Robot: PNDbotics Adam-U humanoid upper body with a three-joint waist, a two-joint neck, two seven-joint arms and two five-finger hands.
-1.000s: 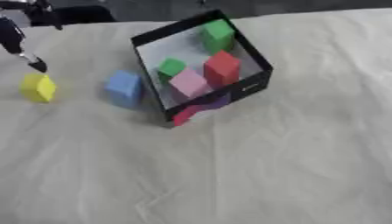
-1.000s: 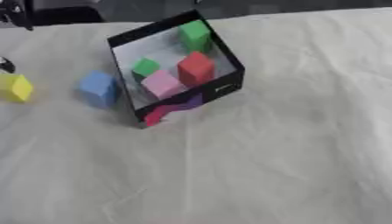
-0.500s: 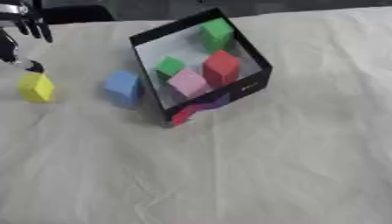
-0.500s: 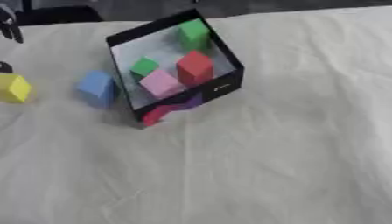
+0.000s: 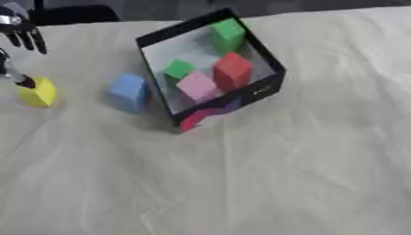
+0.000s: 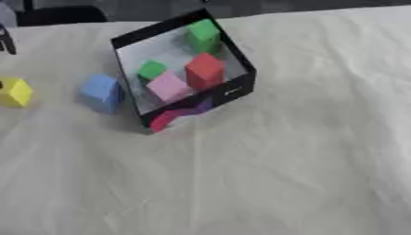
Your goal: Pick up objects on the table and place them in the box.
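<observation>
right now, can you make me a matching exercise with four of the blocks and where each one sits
Things:
1. yellow block
2. blue block
3. red block
4. pink block

Places:
A. inside the box, beside the pink one
B. on the cloth just left of the box
C. far left, by the left hand
D. inside the box, near its front wall

Pairs: 1-C, 2-B, 3-A, 4-D

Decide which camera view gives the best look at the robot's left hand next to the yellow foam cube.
The left eye view: the left hand shows dark fingers hanging down, one tip by the yellow foam cube. The right eye view shows only a sliver of it at the left edge.
</observation>
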